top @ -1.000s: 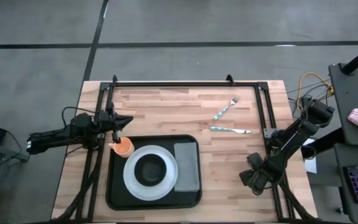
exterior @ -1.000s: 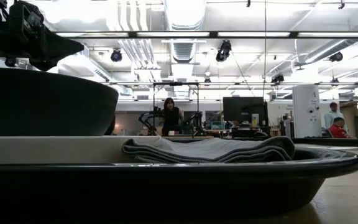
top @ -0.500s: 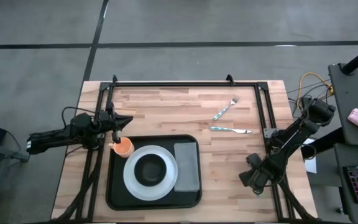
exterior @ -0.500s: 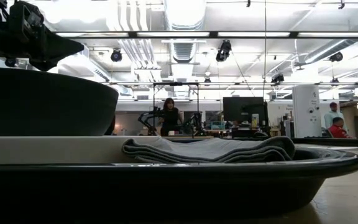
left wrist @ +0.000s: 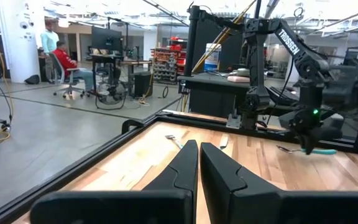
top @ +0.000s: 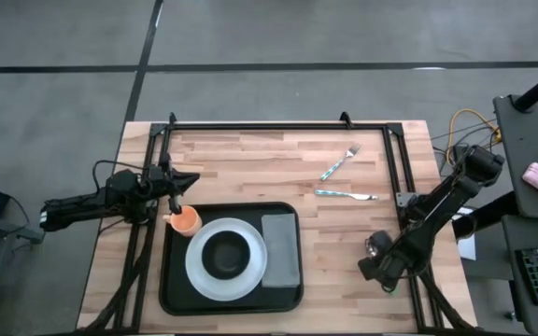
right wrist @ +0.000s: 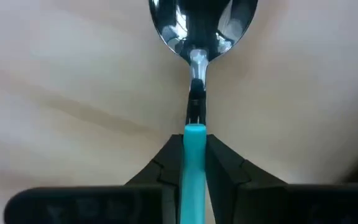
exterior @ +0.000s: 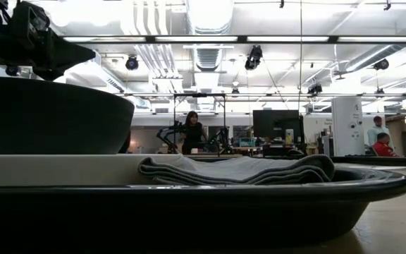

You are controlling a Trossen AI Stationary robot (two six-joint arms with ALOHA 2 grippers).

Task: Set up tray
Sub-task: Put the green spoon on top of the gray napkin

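Black tray [top: 171, 280] lies lengthwise across the table [top: 344, 271].

Light wooden plank table [top: 250, 159] with black frame, large black rectangular tray [top: 171, 289], teal-handled metal fork [top: 339, 161], teal-handled metal knife [top: 346, 195]

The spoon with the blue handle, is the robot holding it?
Yes, the right gripper is pinching the teal handle of the spoon between its dark fingers.

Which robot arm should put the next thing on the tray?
Probably the right one. The right gripper is shut on a spoon with a teal handle, near the table's right edge. The tray still lacks cutlery. The left gripper is shut and empty beside the orange cup.
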